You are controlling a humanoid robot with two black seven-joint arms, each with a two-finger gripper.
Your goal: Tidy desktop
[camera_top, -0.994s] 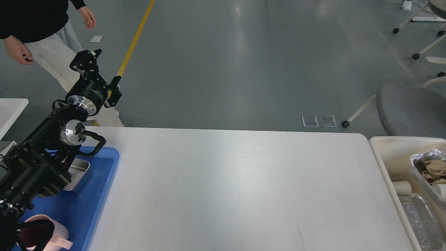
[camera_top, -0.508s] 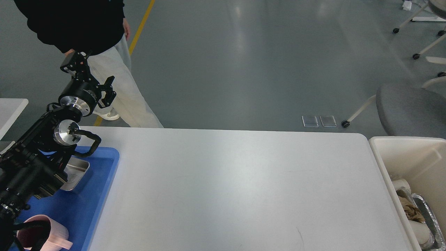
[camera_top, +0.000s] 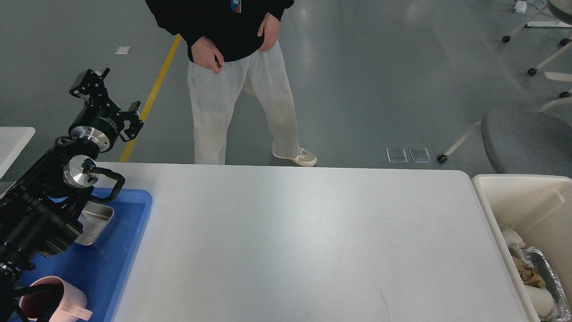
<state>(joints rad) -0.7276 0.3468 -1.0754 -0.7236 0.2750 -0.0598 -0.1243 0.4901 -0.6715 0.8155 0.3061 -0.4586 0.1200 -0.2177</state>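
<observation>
Left gripper (camera_top: 108, 99): raised over the floor past the far left table edge, fingers spread, holding nothing.
Desktop (camera_top: 295, 241): white, fills the middle, between blue tray (camera_top: 129, 250) and cream bin (camera_top: 500, 201).
Tray: small metal dish (camera_top: 96, 219), pink cup (camera_top: 67, 302).
Bin: foil tray (camera_top: 543, 268), crumpled brown paper (camera_top: 527, 273).
Person (camera_top: 241, 80): stands behind far edge.
</observation>
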